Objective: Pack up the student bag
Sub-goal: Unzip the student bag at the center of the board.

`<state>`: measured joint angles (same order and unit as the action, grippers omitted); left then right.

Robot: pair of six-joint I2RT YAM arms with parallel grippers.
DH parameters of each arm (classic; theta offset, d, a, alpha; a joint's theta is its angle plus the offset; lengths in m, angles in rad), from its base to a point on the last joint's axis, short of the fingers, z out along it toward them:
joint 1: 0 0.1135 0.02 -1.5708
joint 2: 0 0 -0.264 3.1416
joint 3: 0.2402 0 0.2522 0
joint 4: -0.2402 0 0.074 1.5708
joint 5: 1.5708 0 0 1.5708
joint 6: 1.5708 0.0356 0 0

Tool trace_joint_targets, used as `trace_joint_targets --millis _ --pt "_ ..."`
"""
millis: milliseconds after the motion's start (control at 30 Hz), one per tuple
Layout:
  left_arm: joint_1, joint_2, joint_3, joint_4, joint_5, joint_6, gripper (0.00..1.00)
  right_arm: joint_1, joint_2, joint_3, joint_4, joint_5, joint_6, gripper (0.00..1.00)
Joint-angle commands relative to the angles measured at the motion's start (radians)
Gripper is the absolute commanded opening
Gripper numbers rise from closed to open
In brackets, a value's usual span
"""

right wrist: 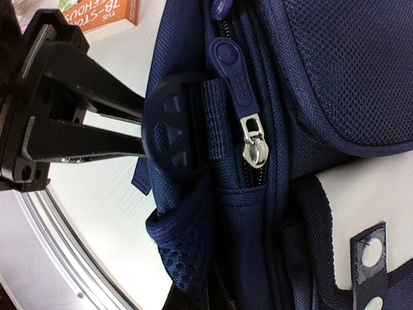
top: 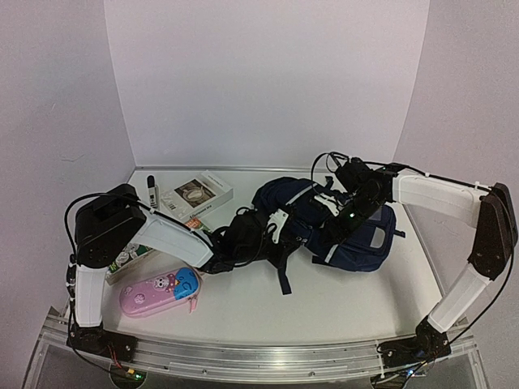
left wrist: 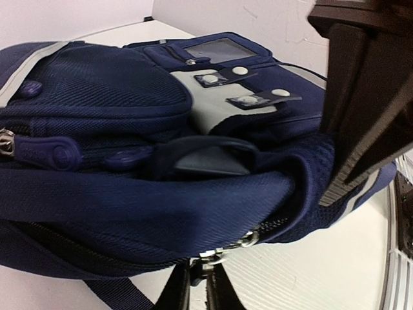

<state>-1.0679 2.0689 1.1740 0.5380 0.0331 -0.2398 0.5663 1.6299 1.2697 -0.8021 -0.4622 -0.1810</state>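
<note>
Lying lengthwise left to right on the table (top: 340, 312), the student bag (top: 304, 212) has the left pincer (right wrist: 139, 126) at its buckle (right wrist: 173, 126) at 1 end — the right pincer (left wrist: 197, 292) sits by the mesh side pocket, its grip impossible to tell.

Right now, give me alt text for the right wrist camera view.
The left gripper is at a dark plastic strap buckle on the navy backpack, beside its zip pull. An orange book shows its corner at top left.
</note>
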Motion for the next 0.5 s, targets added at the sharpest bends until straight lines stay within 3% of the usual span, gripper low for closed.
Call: trace_joint_targets --millis 0,233,333,467 --pt "-0.003 0.011 0.032 0.052 -0.024 -0.002 0.07 0.006 -0.044 0.043 0.026 -0.063 0.008 0.0" --pt "-0.004 0.021 0.039 0.058 -0.02 -0.016 0.06 0.006 -0.043 0.041 0.025 -0.066 0.009 0.0" --pt "-0.004 0.012 0.029 0.057 -0.023 -0.031 0.01 0.006 -0.048 0.036 0.022 -0.057 0.006 0.0" --pt "-0.004 -0.024 -0.005 0.031 -0.12 -0.068 0.0 0.005 -0.064 0.023 0.013 -0.022 -0.015 0.0"
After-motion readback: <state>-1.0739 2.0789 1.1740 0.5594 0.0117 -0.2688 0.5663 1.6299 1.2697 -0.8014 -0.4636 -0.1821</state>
